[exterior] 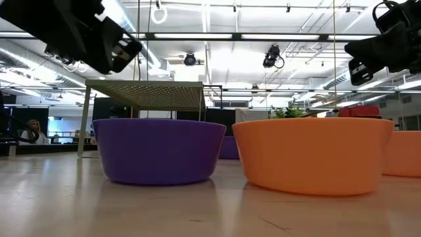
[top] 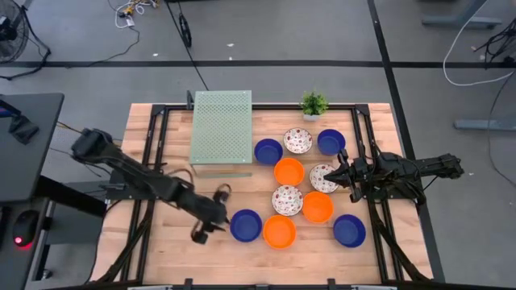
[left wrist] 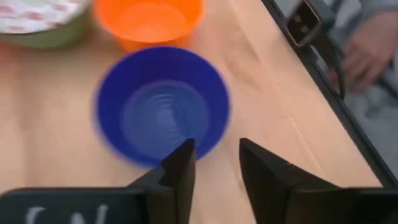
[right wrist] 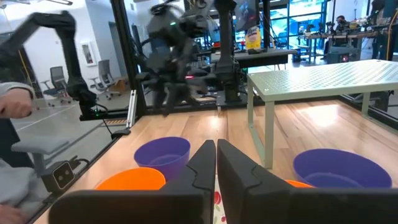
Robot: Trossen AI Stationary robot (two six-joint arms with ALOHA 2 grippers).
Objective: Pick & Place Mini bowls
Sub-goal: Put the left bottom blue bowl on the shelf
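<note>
**Hovering left claw beside a blue mini bowl**

Hovering near the front of the wooden tabletop point(top: 161, 250), the left claw point(top: 201, 234) has its two dark fingers point(left wrist: 180, 171) apart with nothing between them. Just beside it sits a dark blue mini bowl point(top: 246, 225), upright and empty. Touching that bowl's far side is an orange mini bowl point(top: 279, 231).

Further across the tabletop, the other mini bowls form a loose cluster: two more orange bowls point(top: 289, 171), three white bowls with a red-speckled pattern point(top: 287, 200), and three more blue bowls point(top: 349, 230).

The right claw point(top: 348, 176) is at the right side of this cluster, over the edge of one patterned bowl point(top: 322, 178). Its fingers point(right wrist: 239, 168) are closed together, holding nothing.

To the left of the cluster stands a pale green perforated rack point(top: 221, 126) on legs, and a small green potted plant point(top: 314, 104) sits at the back edge.
</note>
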